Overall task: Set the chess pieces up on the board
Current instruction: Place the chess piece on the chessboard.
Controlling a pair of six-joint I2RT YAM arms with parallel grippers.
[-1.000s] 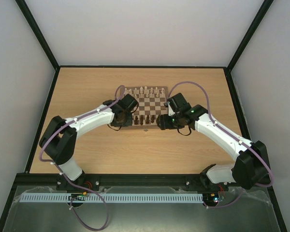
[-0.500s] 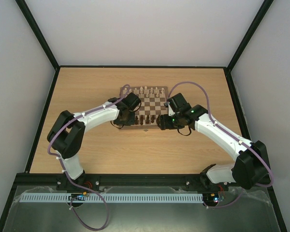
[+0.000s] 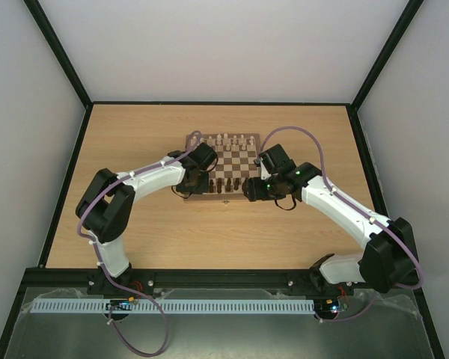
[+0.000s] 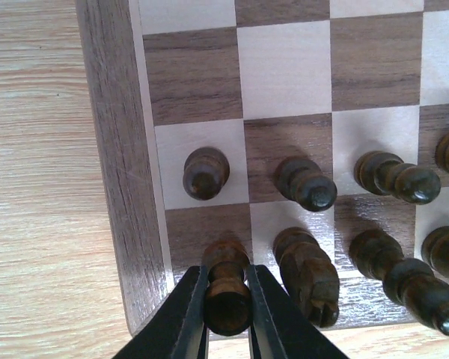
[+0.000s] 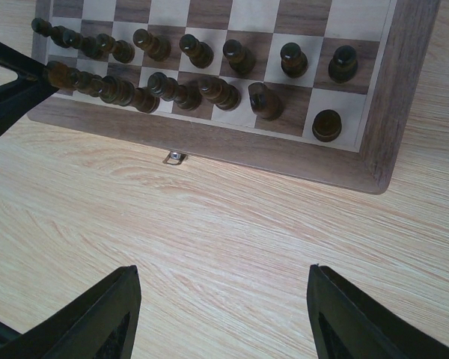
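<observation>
Left wrist view: corner piece pinched for placing.
The left gripper [image 4: 226, 283] is closed narrow on a dark chess piece [image 4: 226, 303] over the corner square of the board [image 4: 116, 149], likely to stand it upright beside its row. Reaching there, the left arm [image 3: 146, 179] arcs in sideways. The right gripper [image 5: 223, 292], fingers wide and empty, hangs over the table [image 5: 209, 217].

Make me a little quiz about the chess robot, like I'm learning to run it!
1. True or false: the left pincer is shut on a dark piece.
2. Which square of the board is that piece at? A corner, B middle.
3. Fill in: the open right pincer hangs over the bare ___, beside the board.
Key: 1 true; 2 A; 3 table.
</observation>
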